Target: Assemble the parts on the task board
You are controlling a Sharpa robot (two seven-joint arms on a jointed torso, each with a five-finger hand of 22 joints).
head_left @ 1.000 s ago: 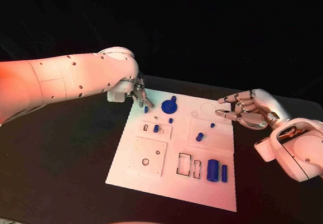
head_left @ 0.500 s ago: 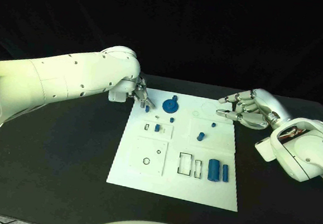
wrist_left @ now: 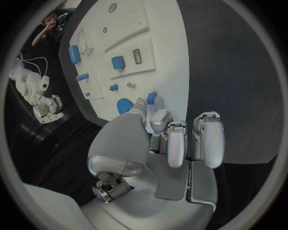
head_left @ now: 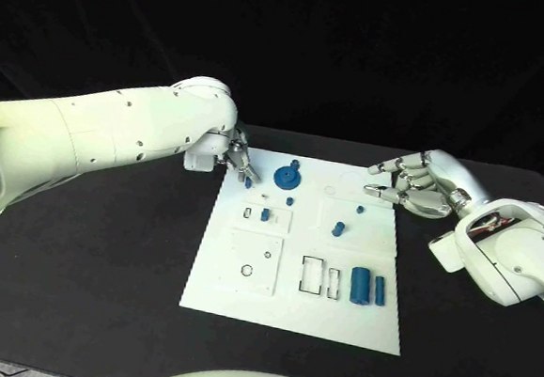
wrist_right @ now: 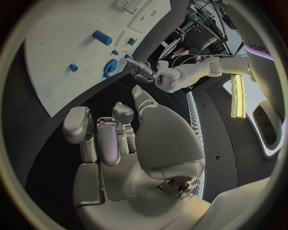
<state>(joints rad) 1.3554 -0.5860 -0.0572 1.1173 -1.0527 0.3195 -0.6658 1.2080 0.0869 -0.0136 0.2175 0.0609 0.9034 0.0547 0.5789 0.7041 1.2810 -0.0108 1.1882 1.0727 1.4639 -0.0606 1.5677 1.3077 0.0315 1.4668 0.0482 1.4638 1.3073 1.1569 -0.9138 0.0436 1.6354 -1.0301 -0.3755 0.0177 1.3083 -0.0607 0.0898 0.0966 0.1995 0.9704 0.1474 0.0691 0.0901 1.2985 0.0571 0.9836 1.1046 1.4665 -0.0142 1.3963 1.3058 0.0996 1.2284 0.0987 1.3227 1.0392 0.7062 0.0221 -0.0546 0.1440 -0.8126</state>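
Observation:
The white task board [head_left: 295, 301] lies mid-table. My left hand [head_left: 234, 159] is at its far left corner, fingertips around, but not yet pinching, a small blue peg [head_left: 247, 183] at the board's edge; in the left wrist view the peg [wrist_left: 151, 98] pokes out between the fingertips of that hand [wrist_left: 174, 139]. Just beside it stands a round blue part [head_left: 285, 180], which also appears [wrist_left: 124, 104] in that view. My right hand [head_left: 416, 188] hovers over the far right corner with its fingers half bent and nothing in them [wrist_right: 120, 139].
Other blue parts stand on the board: a short peg [head_left: 265, 214], a tilted peg [head_left: 337, 228], a thick cylinder [head_left: 360, 284] and a slim bar [head_left: 378, 290]. Empty rectangular slots [head_left: 311, 276] lie next to them. Black table [head_left: 85, 257] surrounds the board.

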